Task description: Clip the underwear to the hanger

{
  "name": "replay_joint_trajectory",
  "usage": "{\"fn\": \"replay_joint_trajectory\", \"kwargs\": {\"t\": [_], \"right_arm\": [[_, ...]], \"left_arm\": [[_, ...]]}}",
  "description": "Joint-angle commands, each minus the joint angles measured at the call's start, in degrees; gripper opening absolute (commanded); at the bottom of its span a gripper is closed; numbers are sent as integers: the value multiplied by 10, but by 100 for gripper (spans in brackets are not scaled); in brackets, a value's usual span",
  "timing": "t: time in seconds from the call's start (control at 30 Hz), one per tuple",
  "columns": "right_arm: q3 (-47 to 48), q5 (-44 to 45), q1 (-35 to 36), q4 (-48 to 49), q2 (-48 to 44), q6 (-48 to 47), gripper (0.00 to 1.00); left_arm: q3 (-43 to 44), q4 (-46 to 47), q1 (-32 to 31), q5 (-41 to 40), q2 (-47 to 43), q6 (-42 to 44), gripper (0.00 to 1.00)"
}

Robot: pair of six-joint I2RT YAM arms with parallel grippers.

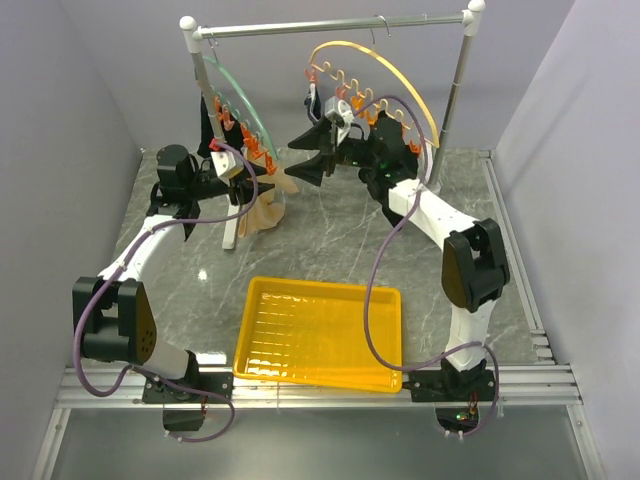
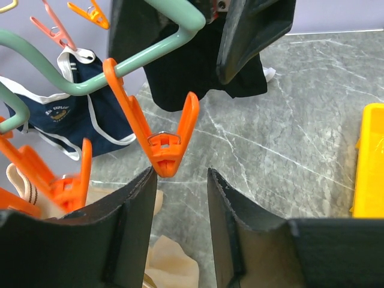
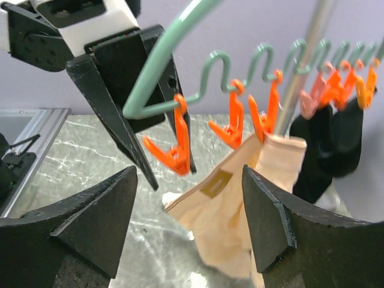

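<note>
Overhead, a pale mint-green hanger (image 2: 150, 54) carries bright orange clips (image 2: 163, 144), with one pink clip (image 2: 53, 30) among them. The underwear (image 3: 240, 210) is plain soft beige with a small tan label (image 3: 216, 183). Nearby hang a navy brief (image 2: 96, 120) edged in white and black garments (image 2: 180, 78). The counter (image 2: 300, 138) is grey marble, veined white. The tray (image 1: 320, 335) and second hanger (image 1: 345, 43) are yellow. The left pincer (image 2: 181, 175) and right pincer (image 3: 189, 174) are matte black.

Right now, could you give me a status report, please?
Left hand and right hand open, left at a free clip. Underwear on one hanger clip. Nothing blocking.
</note>
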Motion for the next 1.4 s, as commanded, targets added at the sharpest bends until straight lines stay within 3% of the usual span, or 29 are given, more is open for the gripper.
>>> {"fn": "replay_joint_trajectory", "kwargs": {"t": [0.0, 0.4, 0.6, 1.37], "right_arm": [[47, -33, 8, 45, 22, -16, 77], [82, -79, 27, 59, 50, -15, 77], [102, -83, 31, 70, 62, -3, 75], [134, -72, 55, 83, 94, 36, 64]], "left_arm": [[17, 18, -3, 15, -4, -9, 44], [32, 21, -4, 20, 4, -22, 41], [36, 25, -6, 13, 7, -26, 45], [49, 25, -8, 22, 15, -29, 35]]}}
